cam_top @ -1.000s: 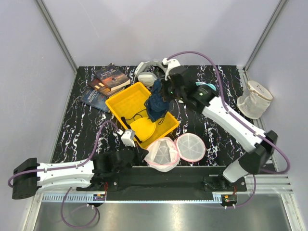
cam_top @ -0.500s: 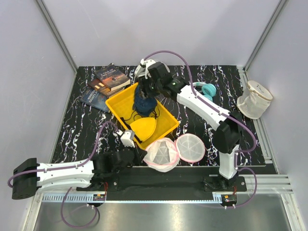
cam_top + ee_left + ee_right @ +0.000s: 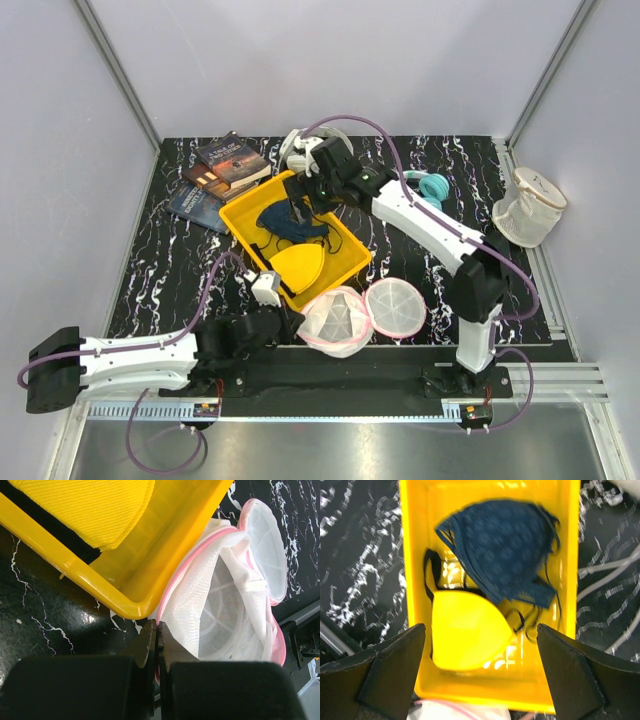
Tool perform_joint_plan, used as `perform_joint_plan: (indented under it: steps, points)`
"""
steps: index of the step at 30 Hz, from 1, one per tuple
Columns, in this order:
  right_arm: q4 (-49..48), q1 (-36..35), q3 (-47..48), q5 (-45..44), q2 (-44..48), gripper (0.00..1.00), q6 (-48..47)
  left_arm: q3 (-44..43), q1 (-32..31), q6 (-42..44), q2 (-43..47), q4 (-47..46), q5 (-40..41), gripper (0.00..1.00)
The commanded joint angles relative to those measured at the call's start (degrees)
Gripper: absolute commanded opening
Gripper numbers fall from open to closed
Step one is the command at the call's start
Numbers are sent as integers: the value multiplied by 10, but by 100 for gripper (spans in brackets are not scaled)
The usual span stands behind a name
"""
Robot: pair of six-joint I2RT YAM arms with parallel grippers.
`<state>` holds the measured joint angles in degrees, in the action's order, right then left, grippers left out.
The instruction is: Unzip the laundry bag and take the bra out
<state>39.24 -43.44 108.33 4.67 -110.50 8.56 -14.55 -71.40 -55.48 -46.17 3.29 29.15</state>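
Note:
The laundry bag [image 3: 338, 320] lies unzipped at the table's near edge, its round lid [image 3: 397, 305] flopped to the right. My left gripper [image 3: 158, 630] is shut on the pink rim of the laundry bag [image 3: 225, 595]. The navy bra [image 3: 285, 222] lies loose in the far half of the yellow tray [image 3: 348, 262], beside a yellow bra [image 3: 297, 265]. My right gripper [image 3: 300, 205] hovers open just above the tray. In the right wrist view the navy bra [image 3: 502, 550] lies below and ahead of the right gripper [image 3: 480, 630], which holds nothing.
Books [image 3: 225, 170] lie at the far left. White headphones [image 3: 305, 150] sit behind the tray, and a teal pair [image 3: 432, 187] lies to its right. A taller cream mesh bag [image 3: 528, 207] stands at the right edge. The yellow tray [image 3: 165, 545] touches the laundry bag.
My right gripper carried the navy bra leftward over the yellow tray and opened. The bra dropped into the tray. The left arm has not moved.

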Motion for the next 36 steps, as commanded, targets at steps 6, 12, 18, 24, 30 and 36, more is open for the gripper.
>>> perform_joint_plan:
  steps: [6,12,18,24,30,36]
  points:
    - [20,50,-225,-43,182,100,95,-15,1,6,4,-30,18,0]
    - [47,118,-415,-70,313,100,159,-12,3,11,20,-29,17,0]
    - [56,196,-549,-49,382,93,211,-11,3,18,36,-22,13,0]
    - [58,204,-620,-72,368,86,272,-14,3,28,42,-25,6,0]
    - [52,213,-656,-108,350,80,294,-13,3,35,52,-31,5,0]
    - [51,222,-655,-123,340,71,304,-7,2,38,61,-31,5,0]
